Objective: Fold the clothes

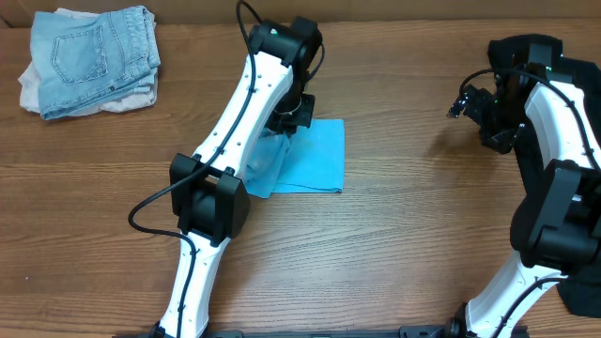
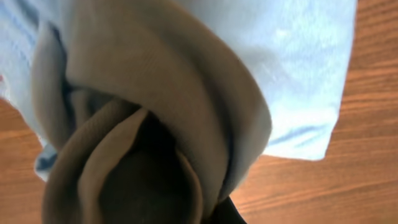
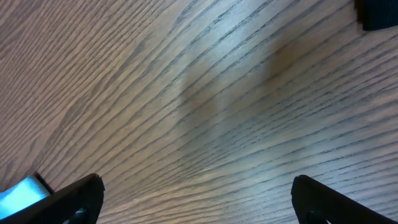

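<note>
T-shirt (image 1: 315,160): sky-blue, folded, at the middle of the table (image 1: 404,244), in front of the left arm.
T-shirt axis: the flat right part is a rectangle, its edges about square to the table's, its long side running from near to far.
T-shirt left part: lifted off the wood, rising in a slant up to the left hand (image 1: 289,117), so the cloth points up and toward the far side there.
Left hand: closed, apparently clamped on the T-shirt's far left edge. Its wrist view is filled by bunched blue cloth and a shadowed fold, so the fingers themselves cannot be made out.
Right hand (image 1: 465,101): jaws wide apart, holding nothing, above bare wood on the right, well apart from the T-shirt. Its wrist view shows only wood grain between the fingertips (image 3: 81,193).
Black shirt (image 1: 584,299): a dark mass along the right edge, from the far corner toward the near side, partly under the right arm. It is hard to tell from the arm's black parts, and its lie cannot be read.
Jeans (image 1: 94,52): folded pale denim at the far left corner, on top of a pale cloth (image 1: 33,89).
</note>
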You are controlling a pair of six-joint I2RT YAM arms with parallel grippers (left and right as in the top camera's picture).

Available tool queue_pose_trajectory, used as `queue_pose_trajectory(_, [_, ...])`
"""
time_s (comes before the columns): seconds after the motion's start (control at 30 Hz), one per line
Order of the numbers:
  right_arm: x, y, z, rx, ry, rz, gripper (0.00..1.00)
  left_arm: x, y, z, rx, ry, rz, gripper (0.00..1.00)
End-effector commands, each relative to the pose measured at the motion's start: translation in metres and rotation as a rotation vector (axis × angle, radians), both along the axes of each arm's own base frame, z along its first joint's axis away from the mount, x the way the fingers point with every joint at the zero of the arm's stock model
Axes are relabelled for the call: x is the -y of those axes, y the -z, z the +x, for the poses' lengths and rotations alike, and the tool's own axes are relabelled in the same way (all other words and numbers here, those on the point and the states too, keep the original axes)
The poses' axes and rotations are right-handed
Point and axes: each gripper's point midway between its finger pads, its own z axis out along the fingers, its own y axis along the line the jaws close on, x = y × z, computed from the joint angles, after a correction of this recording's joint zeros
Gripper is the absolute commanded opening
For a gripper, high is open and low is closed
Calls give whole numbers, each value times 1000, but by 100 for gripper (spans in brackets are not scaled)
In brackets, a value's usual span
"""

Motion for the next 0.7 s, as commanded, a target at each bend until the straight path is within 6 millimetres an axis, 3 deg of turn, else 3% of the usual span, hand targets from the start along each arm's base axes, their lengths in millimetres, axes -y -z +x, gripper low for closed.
queue_pose_trajectory(0.0, [0, -18, 7, 51, 3, -10, 100, 0, -16, 2, 20, -3, -43, 4])
queue_pose_trajectory(0.17, [0, -18, 7, 51, 3, -10, 100, 13, -35, 4, 55, 4, -119, 4])
queue_pose_trajectory(0.33, [0, -18, 7, 51, 3, -10, 100, 43, -41, 2, 57, 47, -240, 6])
queue_pose_trajectory(0.6, [0, -18, 7, 51, 3, -10, 100, 77, -27, 11, 96, 66, -314, 13])
queue_pose_trajectory(0.67, [0, -18, 7, 51, 3, -10, 100, 83, -19, 9, 82, 72, -333, 18])
